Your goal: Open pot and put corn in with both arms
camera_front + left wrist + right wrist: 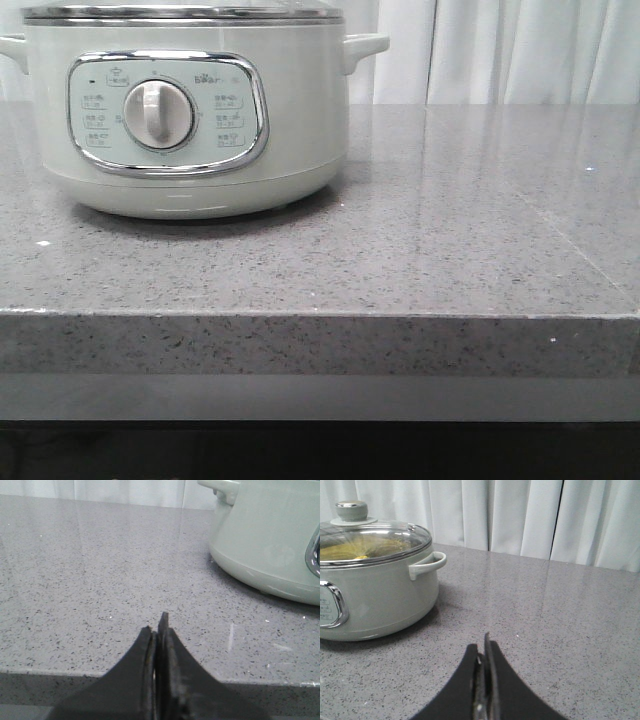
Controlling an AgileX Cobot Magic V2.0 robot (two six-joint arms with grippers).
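The pale grey-green pot point(290, 120) stands at the back left of the counter with its steel-rimmed glass lid point(375, 536) on. It also shows in the left wrist view point(265, 535) and the right wrist view point(380, 595). Something yellow point(360, 551) shows dimly through the lid; I cannot tell for sure that it is the corn. No corn lies on the counter. My left gripper point(159, 626) is shut and empty, low near the counter's front edge, left of the pot. My right gripper point(483, 649) is shut and empty, right of the pot. Neither gripper shows in the front view.
The grey speckled stone counter point(450, 230) has its front edge point(320, 316) close to the camera. A white curtain point(530, 515) hangs behind the counter. The lid has a grey knob point(351, 510), and the pot has a side handle point(427, 564).
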